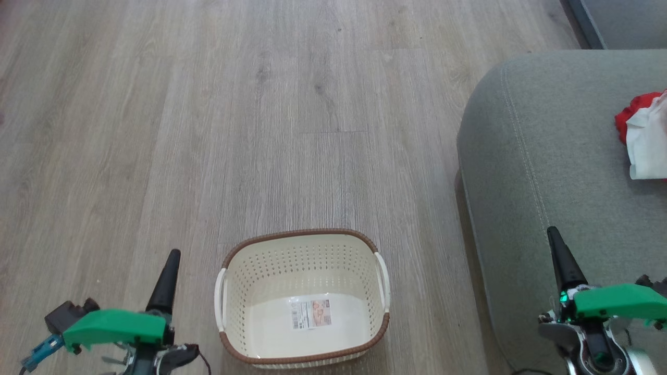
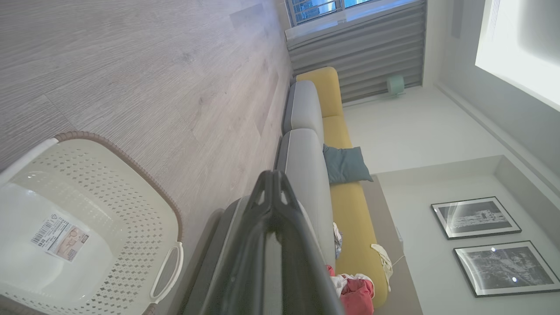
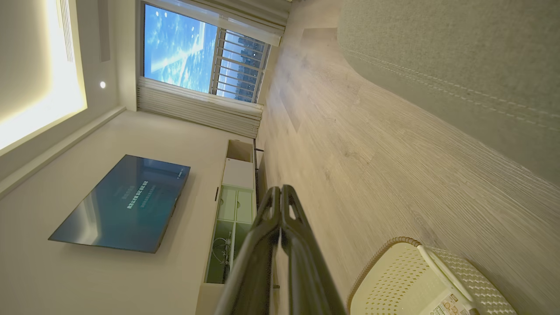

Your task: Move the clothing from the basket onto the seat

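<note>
At the right edge of the frame the clothing lies on the seat, well apart from the empty basket at lower centre, so the task looks unfinished, and the left claw and the right claw rest closed, holding nothing.

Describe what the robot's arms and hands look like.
The left hand and right hand each have two long black tapering fingers with small cut-outs near the tips and a bright green cover. The left wrist carries a blue connector and black cable; the right shows silver metal.
</note>
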Motion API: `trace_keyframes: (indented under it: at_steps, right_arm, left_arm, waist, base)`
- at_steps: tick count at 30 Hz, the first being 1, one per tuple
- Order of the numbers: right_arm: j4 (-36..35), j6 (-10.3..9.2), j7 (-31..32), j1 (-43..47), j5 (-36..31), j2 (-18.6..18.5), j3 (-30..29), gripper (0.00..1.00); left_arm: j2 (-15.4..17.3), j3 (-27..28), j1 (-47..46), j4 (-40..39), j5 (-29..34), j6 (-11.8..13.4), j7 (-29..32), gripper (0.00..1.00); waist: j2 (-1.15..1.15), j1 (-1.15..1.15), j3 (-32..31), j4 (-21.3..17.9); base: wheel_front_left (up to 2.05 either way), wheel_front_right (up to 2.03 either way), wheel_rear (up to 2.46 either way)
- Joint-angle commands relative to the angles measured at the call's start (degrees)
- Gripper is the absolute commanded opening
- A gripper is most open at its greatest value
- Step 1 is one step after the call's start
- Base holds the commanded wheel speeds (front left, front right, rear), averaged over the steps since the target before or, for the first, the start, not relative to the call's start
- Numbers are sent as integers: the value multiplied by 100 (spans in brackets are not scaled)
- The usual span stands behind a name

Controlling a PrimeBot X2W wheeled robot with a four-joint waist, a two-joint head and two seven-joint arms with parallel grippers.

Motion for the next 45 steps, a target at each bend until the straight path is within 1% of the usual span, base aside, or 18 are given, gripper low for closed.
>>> trace_keyframes:
  at_steps: [1,24,45]
  right_arm:
    - [-158,0,53,-318,172,-6,63,0]
    - [-59,0,431,-419,1430,46,-102,0]
    - [-58,0,449,-421,1414,61,-124,0]
  left_arm:
    - [41,221,-359,-171,-176,-62,48,0]
    - [32,540,-468,-132,-1454,-196,429,0]
    - [14,567,-471,-131,-1434,-197,451,0]
  waist:
    - [0,0,-2,-5]
    - [0,0,-22,-69]
    - [0,0,-22,-69]
  base:
    - [0,0,0]
    - [0,0,0]
    - [0,0,0]
